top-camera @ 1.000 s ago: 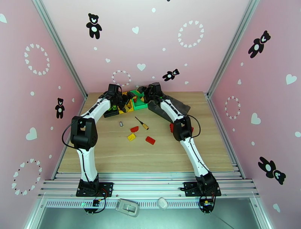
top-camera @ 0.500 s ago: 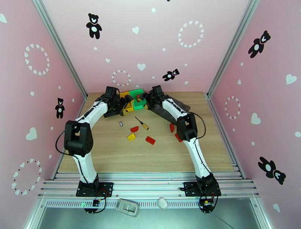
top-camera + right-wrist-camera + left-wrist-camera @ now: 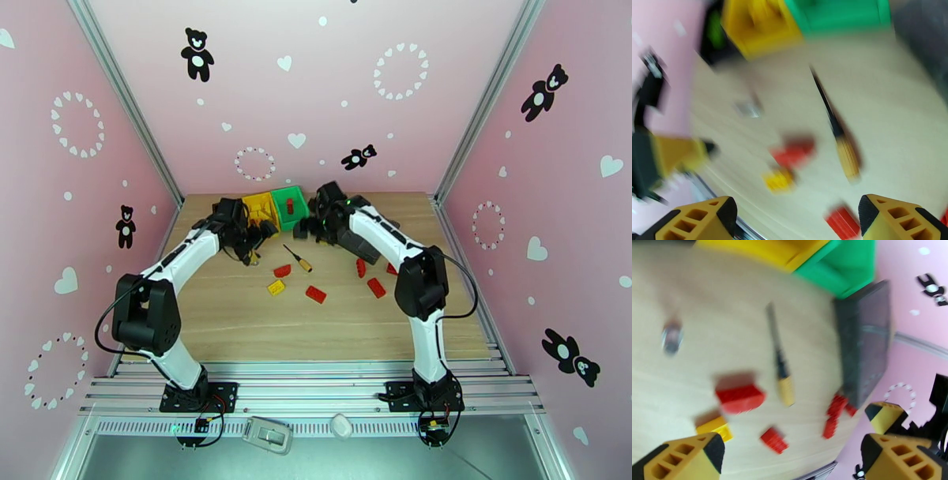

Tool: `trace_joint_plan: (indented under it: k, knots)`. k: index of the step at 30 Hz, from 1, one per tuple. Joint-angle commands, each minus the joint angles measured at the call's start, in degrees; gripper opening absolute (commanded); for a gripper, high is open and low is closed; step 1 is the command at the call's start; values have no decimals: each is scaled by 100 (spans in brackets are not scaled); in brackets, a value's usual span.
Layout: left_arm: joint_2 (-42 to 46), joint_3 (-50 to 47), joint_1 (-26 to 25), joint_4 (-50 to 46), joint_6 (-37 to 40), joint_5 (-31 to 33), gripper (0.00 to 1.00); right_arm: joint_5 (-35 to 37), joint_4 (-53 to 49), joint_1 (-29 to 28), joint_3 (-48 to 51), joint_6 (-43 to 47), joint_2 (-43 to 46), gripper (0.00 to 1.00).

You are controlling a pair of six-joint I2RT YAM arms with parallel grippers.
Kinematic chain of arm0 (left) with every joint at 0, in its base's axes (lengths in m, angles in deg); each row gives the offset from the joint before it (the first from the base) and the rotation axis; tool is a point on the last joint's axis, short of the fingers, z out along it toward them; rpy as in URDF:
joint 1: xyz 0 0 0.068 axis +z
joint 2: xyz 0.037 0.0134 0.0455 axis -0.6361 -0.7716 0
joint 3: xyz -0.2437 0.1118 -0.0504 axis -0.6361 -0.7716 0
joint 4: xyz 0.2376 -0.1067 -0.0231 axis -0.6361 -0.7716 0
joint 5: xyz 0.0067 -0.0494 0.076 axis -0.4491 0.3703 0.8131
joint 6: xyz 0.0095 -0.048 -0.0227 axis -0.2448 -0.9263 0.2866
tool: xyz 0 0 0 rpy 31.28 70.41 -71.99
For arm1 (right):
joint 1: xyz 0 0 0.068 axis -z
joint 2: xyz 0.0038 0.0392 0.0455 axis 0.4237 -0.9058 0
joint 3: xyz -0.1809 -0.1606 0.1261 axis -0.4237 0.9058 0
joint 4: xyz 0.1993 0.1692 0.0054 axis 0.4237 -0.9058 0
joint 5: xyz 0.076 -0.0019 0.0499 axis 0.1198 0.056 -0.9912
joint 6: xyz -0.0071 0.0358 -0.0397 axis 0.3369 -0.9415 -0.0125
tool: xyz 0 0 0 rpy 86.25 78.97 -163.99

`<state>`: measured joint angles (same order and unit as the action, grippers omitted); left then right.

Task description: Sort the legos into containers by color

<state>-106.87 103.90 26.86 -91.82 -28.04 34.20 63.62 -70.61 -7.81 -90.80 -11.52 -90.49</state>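
The yellow bin [image 3: 259, 207] and the green bin [image 3: 291, 207] stand joined at the back of the table, and a red brick [image 3: 290, 209] lies in the green one. Loose legos lie mid-table: a red one [image 3: 282, 271], a yellow one [image 3: 276, 286], another red [image 3: 316, 294], and more red ones [image 3: 377, 287] on the right. My left gripper [image 3: 257, 233] hangs open just in front of the yellow bin, nothing between its fingers [image 3: 687, 457]. My right gripper [image 3: 304, 229] is open and empty in front of the green bin. The right wrist view is blurred; it shows a red brick [image 3: 794, 152] and a yellow brick [image 3: 779, 179].
A screwdriver [image 3: 298, 257] with a yellowish handle lies between the bins and the bricks. A small silver cylinder [image 3: 671, 336] sits left of it. A flat dark grey tray [image 3: 371, 237] lies under my right forearm. Pink walls close in three sides.
Both grippers have pulled back from over the bins toward the near side, uncovering the yellow and green bins. Both elbows swung outward. The right gripper's fingers spread wider.
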Motion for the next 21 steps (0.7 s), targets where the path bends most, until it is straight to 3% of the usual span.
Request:
trace_joint_plan:
  k: [1, 8, 21]
  knots:
    - [424, -312, -93, -100, 146, 211, 98, 671, -765, -133, 612, 868, 352, 87]
    - [915, -1071, -163, 139, -63, 336, 98, 1578, -1143, -878, 940, 1140, 120, 88]
    - [1151, -1322, -164, 27, -7, 482, 97, 1747, -1068, -1203, 920, 937, -570, 77]
